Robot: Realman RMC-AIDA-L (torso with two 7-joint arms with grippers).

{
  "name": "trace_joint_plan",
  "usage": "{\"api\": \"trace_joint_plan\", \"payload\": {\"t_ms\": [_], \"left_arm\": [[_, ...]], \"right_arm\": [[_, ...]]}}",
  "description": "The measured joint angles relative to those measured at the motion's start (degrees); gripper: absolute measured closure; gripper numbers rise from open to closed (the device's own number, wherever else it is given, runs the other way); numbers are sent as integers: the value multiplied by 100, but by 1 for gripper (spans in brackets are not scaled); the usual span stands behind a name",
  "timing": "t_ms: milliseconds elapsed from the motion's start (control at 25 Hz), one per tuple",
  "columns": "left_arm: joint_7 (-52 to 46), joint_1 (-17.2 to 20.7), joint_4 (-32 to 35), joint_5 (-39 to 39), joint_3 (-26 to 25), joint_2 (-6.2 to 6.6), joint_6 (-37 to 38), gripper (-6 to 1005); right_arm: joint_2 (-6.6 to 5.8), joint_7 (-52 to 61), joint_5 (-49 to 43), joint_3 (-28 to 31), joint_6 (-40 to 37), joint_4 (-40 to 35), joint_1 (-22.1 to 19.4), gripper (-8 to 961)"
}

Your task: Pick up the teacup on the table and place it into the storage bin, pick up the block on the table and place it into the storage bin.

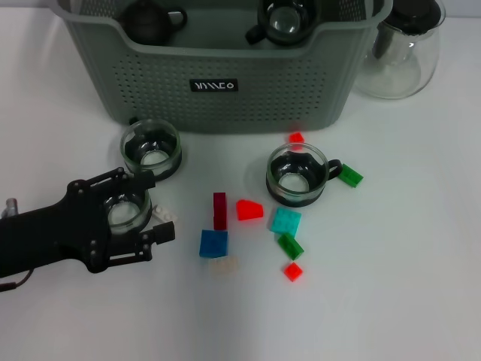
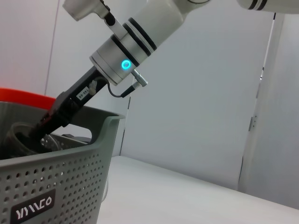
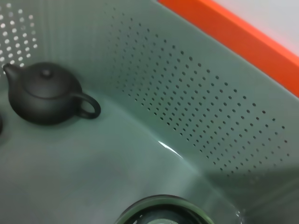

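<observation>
The grey-green storage bin (image 1: 158, 83) stands at the back of the white table. My left gripper (image 1: 154, 207) sits low at the front left, open above a glass teacup (image 1: 126, 212) that rests on the table. Two more teacups (image 1: 151, 148) (image 1: 298, 175) stand in front of the bin. Several coloured blocks lie in the middle, among them a blue one (image 1: 213, 243) and a red one (image 1: 249, 210). My right gripper (image 2: 39, 130) reaches down inside the bin (image 2: 56, 186), holding a teacup (image 1: 284, 19) (image 3: 161, 212) high over its floor.
A dark teapot (image 1: 150, 19) (image 3: 44, 93) sits inside the bin at its left. A clear glass pitcher (image 1: 402, 49) with a dark lid stands right of the bin. A small white block (image 1: 162, 215) lies by my left gripper.
</observation>
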Motion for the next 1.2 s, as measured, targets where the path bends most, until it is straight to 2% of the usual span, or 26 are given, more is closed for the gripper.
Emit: {"api": "trace_joint_plan", "payload": {"t_ms": [280, 440, 520, 600, 680, 760, 840, 920, 960, 1080, 1200], "left_arm": [[-3, -13, 0, 0, 0, 0, 0, 157], [-12, -15, 0, -16, -5, -1, 2, 157], [-9, -6, 0, -18, -41, 0, 7, 157], [-4, 7, 1, -18, -80, 5, 20, 157], [-2, 14, 5, -18, -120, 11, 42, 157], [-1, 11, 9, -19, -143, 15, 58, 157], [0, 3, 9, -19, -147, 16, 61, 157], [0, 0, 9, -19, -147, 16, 57, 157], [0, -3, 9, -21, -148, 17, 48, 157], [0, -8, 9, -50, -149, 19, 42, 157], [1, -14, 9, -67, -150, 33, 54, 157]], "right_arm": [[5, -13, -29, -88, 49, 75, -21, 897], [31, -13, -53, -101, 233, 54, -51, 799], [36, -13, 66, -13, 359, -222, -200, 756], [35, -84, 416, 115, 407, -829, -499, 718], [31, -352, 1187, 203, 390, -1764, -980, 680], [14, -881, 2349, 227, 349, -2687, -1567, 642], [-41, -1698, 3912, 252, 177, -3488, -2219, 604], [-129, -2624, 5366, 358, -235, -3914, -2789, 566], [-202, -3169, 6246, 484, -655, -4011, -3069, 566], [-372, -4338, 7799, 920, -2100, -3945, -3577, 567], [-589, -5029, 8415, 1388, -3857, -3857, -3926, 569]]}}
